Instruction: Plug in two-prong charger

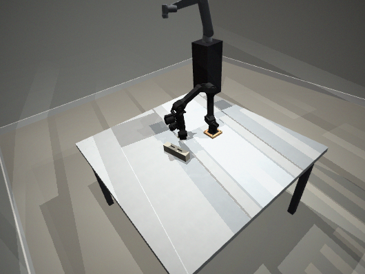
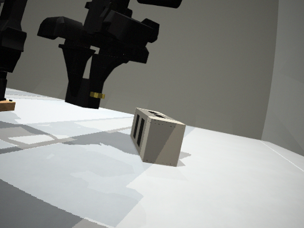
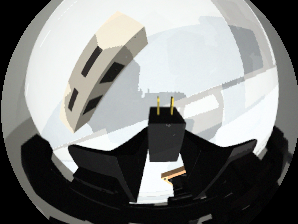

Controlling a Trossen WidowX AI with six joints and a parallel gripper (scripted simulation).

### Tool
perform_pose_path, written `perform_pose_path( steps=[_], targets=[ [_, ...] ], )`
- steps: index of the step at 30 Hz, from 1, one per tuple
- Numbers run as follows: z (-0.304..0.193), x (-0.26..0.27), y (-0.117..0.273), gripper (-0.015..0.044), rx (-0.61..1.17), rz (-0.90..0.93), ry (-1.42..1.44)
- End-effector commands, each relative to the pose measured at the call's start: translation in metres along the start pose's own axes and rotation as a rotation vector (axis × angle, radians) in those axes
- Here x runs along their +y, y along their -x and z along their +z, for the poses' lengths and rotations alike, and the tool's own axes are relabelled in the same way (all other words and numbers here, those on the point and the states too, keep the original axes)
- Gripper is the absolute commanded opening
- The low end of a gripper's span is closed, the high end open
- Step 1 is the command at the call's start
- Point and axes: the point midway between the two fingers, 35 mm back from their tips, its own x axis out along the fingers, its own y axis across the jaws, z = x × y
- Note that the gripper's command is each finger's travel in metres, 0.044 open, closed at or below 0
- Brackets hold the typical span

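Observation:
The black charger (image 1: 181,138) (image 2: 85,98) (image 3: 166,142) is between the fingers of my gripper (image 2: 84,93) (image 3: 162,129), which is shut on its body. It hangs above the table, with its underside off the surface. Its two brass prongs (image 2: 97,95) (image 3: 165,106) stick out forward, clear of the fingers. The beige power strip (image 1: 176,153) (image 2: 163,140) (image 3: 120,32) lies on the table, apart from the charger. It is to the right of the charger in the exterior view and at the upper left in the wrist view. Dark slots show on its top and on one long side.
The white table (image 1: 144,193) (image 2: 229,183) carries patches of shadow. The arm's base stands on a small orange-brown plate (image 1: 207,133) (image 2: 7,106) (image 3: 175,173) behind the gripper. A black pedestal (image 1: 207,65) with another grey arm (image 1: 206,20) stands beyond the table's back corner.

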Motion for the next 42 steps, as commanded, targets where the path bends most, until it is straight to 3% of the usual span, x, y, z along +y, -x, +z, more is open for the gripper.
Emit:
perform_pose_path(
  steps=[1, 42],
  targets=[
    [0.000, 0.000, -0.003, 0.0000, -0.001, -0.005, 0.062],
    [-0.002, -0.002, -0.038, 0.0000, -0.003, -0.049, 0.697]
  ],
)
